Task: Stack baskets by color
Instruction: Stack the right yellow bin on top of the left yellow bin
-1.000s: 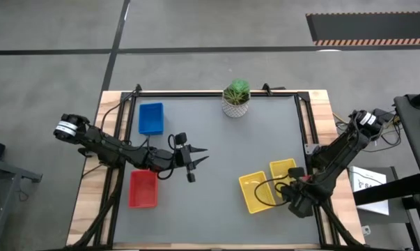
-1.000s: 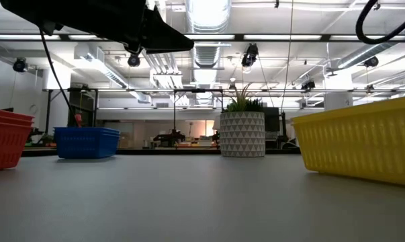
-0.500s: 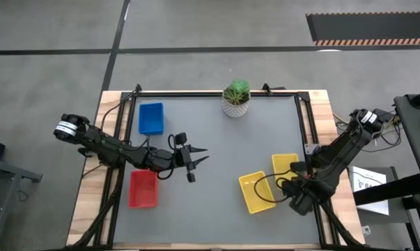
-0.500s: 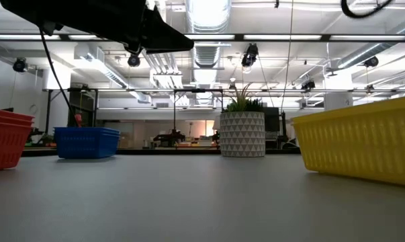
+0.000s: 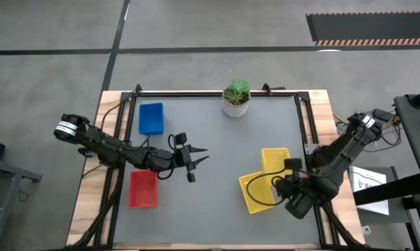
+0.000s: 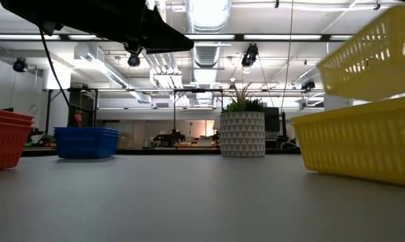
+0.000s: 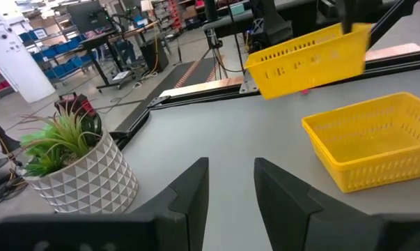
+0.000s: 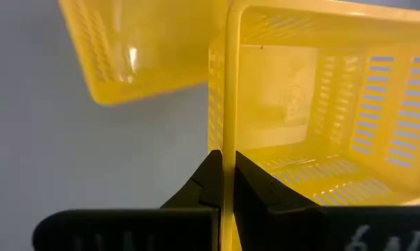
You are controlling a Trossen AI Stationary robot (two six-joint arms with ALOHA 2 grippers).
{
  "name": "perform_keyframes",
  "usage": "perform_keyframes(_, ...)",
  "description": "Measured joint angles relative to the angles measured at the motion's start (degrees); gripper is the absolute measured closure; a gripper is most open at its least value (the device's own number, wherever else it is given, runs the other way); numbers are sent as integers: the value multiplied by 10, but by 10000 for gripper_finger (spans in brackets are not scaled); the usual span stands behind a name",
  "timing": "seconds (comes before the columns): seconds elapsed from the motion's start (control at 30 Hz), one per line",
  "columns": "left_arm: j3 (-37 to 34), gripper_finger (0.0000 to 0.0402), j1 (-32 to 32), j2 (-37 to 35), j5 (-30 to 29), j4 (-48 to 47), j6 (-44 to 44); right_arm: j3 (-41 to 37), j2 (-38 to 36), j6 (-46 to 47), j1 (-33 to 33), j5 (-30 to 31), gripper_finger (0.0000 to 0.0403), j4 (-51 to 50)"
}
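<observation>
Over on the right side of the grey tabletop (image 5: 216, 209), the right tool (image 8: 223, 183) has its two dark fingers pinched tight on the rim of a yellow basket (image 5: 276, 162), one finger on each side of the thin plastic wall. That lifted basket hangs clear of the surface, tilted, and from the level view across the tabletop it floats above and partly over a second yellow basket (image 5: 255, 193) that sits flat below it (the two do not appear to touch). From overhead the raised one lies just beyond the resting one, toward the far edge, overlapping its corner.

The left tool (image 5: 196, 159) hovers above the tabletop's left-middle, pointing toward the yellow pair, its fingers parted with a plain gap between them and nothing in that gap. It is well apart from every basket.

A blue basket (image 5: 151, 118) rests near the far left corner. Nearer the front on the same side is a red basket (image 5: 143, 189), and from table height its side shows more than one rim, so it reads as a stack, though how many are nested I cannot tell. A white patterned pot with a green plant (image 5: 236, 98) stands at the far edge, about midway across.
</observation>
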Motion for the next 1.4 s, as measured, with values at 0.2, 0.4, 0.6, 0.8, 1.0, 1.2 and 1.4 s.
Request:
perform_keyframes(0.2, 0, 302, 0, 0, 0, 0, 0, 96, 73, -25, -5, 1, 394, 0)
perform_keyframes(0.4, 0, 302, 0, 0, 0, 0, 3, 174, 145, -38, -5, -1, 394, 0)
perform_keyframes(0.6, 0, 302, 0, 0, 0, 0, 3, 237, 215, -70, -5, -16, 394, -1)
perform_keyframes(0.8, 0, 302, 0, 0, 0, 0, 4, 253, 251, -78, -5, -23, 394, -3)
perform_keyframes(1.0, 0, 302, 0, 0, 0, 0, 3, 239, 268, -88, -5, -35, 394, -10)
perform_keyframes(1.2, 1, 302, 0, 0, 0, 1, 3, 231, 272, -97, -5, -35, 394, -9)
perform_keyframes(1.4, 1, 302, 0, 0, 0, 0, 2, 204, 272, -103, -5, -35, 394, 2)
